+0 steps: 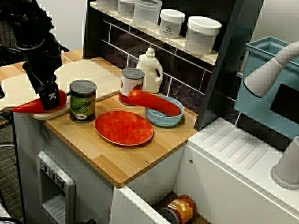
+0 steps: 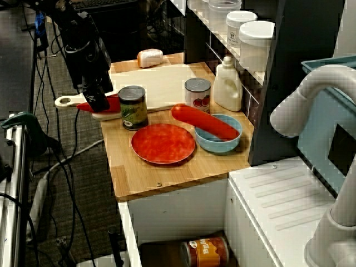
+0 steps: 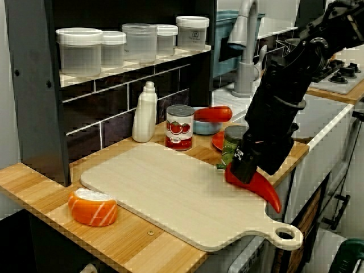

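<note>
In the front view you see the gripper (image 1: 52, 98) set down on the red pepper (image 1: 27, 107), which lies on the cutting board (image 1: 88, 74) just beside the green can (image 1: 82, 101), on the can's side away from the red plate (image 1: 124, 127). That view shows neither the board's handle nor the salmon piece. The view from above gives you both. The handle (image 2: 65, 101) juts past the edge of the counter (image 2: 167, 172), beyond the gripper from the can, and the salmon piece (image 2: 150, 57) sits near the board's far corner, well apart from the can. The view along the board shows the pepper's pointed tip hanging out over the board's long edge near the handle, with the thick end under the fingers. You have little room on the can's side, where the can stands near the gripper with the tomato can (image 2: 197, 94) and the blue bowl (image 2: 218, 139) beyond it. Away from the can, toward the salmon piece, the board lies broad and bare. The jaws come down over the pepper's thick end and touch it, but you cannot tell whether they pinch it or merely stand about it.
</note>
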Available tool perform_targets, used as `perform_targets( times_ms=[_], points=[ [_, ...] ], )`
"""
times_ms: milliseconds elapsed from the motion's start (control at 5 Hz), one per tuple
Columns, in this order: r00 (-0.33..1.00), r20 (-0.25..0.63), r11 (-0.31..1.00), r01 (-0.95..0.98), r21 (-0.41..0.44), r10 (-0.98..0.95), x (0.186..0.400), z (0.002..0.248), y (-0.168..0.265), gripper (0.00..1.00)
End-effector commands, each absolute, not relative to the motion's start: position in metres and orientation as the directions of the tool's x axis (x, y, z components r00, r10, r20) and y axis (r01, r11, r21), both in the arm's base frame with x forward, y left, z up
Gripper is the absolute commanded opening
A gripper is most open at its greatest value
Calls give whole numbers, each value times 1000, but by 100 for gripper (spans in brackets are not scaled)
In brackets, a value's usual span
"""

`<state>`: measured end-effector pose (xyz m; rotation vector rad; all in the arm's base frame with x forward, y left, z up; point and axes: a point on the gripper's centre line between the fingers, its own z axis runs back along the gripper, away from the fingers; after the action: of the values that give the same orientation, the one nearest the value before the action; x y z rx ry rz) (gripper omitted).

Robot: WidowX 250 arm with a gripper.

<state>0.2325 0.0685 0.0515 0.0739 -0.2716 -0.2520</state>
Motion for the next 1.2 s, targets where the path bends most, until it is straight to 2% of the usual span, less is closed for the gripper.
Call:
perform_targets(
  times_ms=[0, 600, 800, 1000],
  points=[
    [923, 271, 959, 242, 144, -274, 240, 50, 74, 100],
    [920, 285, 959, 230, 165, -270, 239, 45, 75, 100],
    [918, 287, 958, 236, 160, -274, 237, 46, 76, 0],
    [913, 296, 957, 241, 164, -281, 238, 49, 79, 0]
  ],
)
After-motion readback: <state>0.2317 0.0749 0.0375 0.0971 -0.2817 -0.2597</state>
